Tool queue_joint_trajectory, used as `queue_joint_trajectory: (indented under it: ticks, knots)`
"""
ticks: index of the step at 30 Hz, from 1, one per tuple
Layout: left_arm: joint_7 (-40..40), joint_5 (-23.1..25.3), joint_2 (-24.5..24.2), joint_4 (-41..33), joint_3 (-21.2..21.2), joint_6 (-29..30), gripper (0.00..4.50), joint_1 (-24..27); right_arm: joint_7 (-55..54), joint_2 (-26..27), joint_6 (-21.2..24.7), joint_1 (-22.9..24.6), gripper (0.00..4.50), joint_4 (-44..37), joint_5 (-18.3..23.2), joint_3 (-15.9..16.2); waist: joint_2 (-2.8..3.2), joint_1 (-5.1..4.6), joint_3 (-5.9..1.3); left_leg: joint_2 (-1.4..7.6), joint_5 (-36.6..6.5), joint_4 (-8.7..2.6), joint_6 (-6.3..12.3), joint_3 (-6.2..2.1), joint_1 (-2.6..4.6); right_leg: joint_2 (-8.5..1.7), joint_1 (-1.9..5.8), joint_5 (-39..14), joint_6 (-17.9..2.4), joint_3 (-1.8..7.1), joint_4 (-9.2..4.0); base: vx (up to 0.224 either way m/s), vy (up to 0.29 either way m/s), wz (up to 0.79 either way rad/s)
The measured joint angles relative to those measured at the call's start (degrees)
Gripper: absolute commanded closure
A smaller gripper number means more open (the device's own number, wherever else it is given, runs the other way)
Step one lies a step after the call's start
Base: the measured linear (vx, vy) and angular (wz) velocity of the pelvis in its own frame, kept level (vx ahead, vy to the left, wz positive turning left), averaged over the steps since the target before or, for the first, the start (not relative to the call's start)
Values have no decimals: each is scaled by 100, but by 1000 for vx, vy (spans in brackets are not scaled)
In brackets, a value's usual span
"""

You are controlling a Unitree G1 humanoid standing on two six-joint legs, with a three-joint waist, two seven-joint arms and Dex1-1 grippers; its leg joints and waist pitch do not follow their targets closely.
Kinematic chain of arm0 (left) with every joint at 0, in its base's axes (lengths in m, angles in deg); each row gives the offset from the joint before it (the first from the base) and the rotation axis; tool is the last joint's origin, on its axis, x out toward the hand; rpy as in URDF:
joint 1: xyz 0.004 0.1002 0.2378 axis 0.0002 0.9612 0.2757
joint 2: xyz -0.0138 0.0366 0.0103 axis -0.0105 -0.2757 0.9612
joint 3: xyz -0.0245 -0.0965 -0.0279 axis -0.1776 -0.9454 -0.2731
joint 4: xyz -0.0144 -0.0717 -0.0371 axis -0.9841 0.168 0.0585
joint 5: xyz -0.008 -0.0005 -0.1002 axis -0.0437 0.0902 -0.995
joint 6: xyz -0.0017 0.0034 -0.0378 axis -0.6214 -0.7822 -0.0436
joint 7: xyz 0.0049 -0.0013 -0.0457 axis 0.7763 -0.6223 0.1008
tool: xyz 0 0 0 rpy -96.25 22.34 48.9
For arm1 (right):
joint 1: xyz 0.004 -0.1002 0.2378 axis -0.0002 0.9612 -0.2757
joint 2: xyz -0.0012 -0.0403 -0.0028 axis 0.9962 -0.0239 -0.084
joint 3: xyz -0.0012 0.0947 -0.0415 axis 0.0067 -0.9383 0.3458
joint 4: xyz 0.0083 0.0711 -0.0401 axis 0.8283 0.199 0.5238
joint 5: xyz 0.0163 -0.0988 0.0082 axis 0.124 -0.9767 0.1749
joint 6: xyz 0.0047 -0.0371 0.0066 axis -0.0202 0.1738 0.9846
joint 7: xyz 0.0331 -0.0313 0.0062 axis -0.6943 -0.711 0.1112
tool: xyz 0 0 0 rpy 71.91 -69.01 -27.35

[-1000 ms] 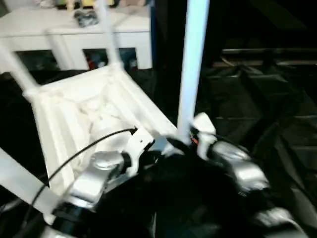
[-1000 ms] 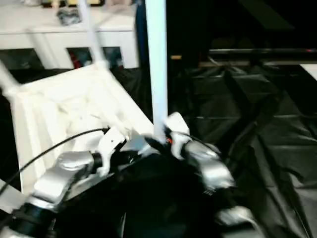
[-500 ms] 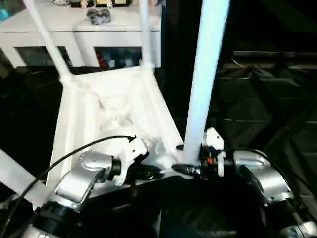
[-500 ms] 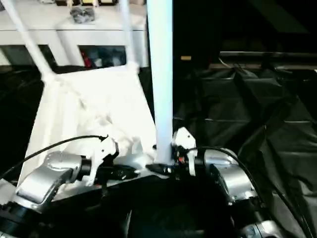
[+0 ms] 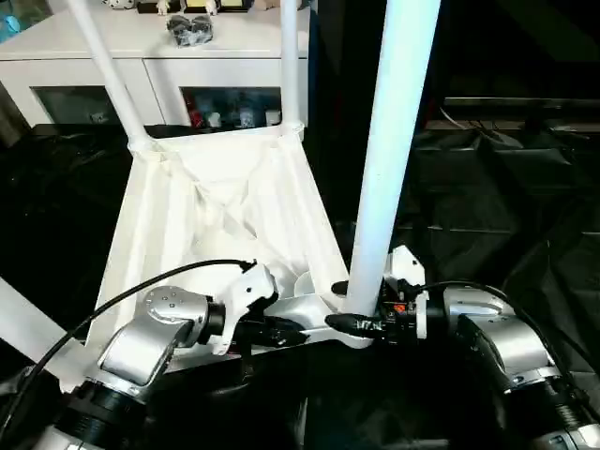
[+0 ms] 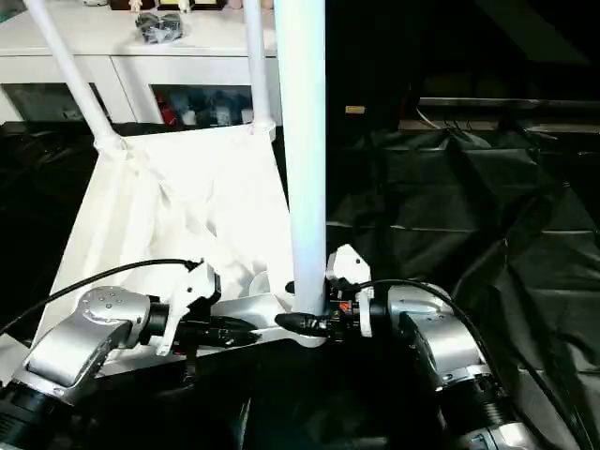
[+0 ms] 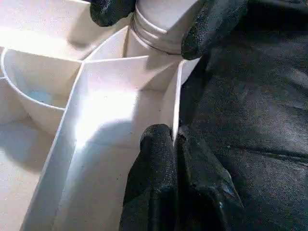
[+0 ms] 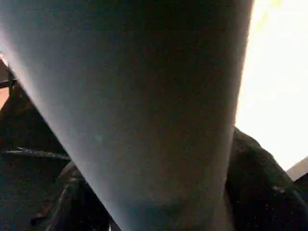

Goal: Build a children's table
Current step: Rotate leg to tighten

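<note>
Right gripper: the right gripper is clamped around the base of the near leg, right where it enters the tabletop's near right corner socket.
Left gripper: the left gripper pinches the near rim of the tabletop, fingers closed on the thin edge wall.
Tabletop: upside down on black sheeting, ribbed underside facing up.
Other legs: two far legs stand upright in their sockets; another leg crosses the lower left corner.
Background: a white cabinet behind.
Change: a second ago the tabletop looked more turned and the view swung; now it looks straighter and both grippers are still moving.
Meaning: the leg looks seated or nearly so; likely only a final press or twist remains.
</note>
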Motion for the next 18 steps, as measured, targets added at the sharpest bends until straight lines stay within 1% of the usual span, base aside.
queue_joint_trajectory:
  ticks: [3,4,6,9,10,12,14,15,18]
  knots:
    - [-475,173,253,62,-92,0,450,-10,-640,289,-53,-48,193,217,-166,-230,4,-51,-3,0,0,0,-1,0,13,0,7,3,-3,2,6,0,0,0]
    - [-726,260,384,102,-125,1,450,-16,-1037,453,-128,-113,194,394,-243,-299,13,-75,-8,0,0,-1,-1,0,20,0,11,4,-4,2,5,0,0,0]
    - [-1156,347,600,193,-169,30,450,-57,-1715,712,-220,-275,194,686,-387,-410,34,-155,-18,-1,0,-2,-2,0,23,0,10,7,-5,4,3,0,0,0]
    - [-1597,472,830,257,-246,73,450,-79,-2550,1040,-258,-447,194,956,-505,-491,45,-242,-26,-3,0,-11,-3,-3,30,0,13,-2,17,3,3,0,0,0]
    - [-1968,586,1061,417,-300,147,450,-222,-3325,1344,-248,-668,194,1218,-675,-612,52,-290,-28,-3,0,-11,-4,-3,32,0,7,0,16,3,5,0,0,0]
    - [-2286,644,1280,455,-298,222,450,-269,-3781,1418,-324,-782,194,1371,-773,-615,69,-294,-33,-4,0,-13,-4,-5,31,-1,5,1,17,3,-3,0,0,0]
    - [-2383,665,1350,456,-289,249,450,-268,-3886,1437,-412,-782,194,1419,-813,-616,81,-284,-39,-5,0,-13,-3,-5,31,-1,4,-1,20,5,-3,0,0,0]
    - [-2396,665,1364,455,-280,249,450,-268,-3908,1442,-426,-782,159,1423,-825,-620,87,-277,-42,-5,0,-14,-3,-5,25,-1,5,5,10,5,-3,0,0,0]
    - [-2443,680,1429,451,-249,256,450,-268,-3911,1490,-428,-798,159,1449,-864,-731,98,-260,-50,-5,0,-21,-3,-4,22,-1,4,7,6,4,-4,0,0,0]
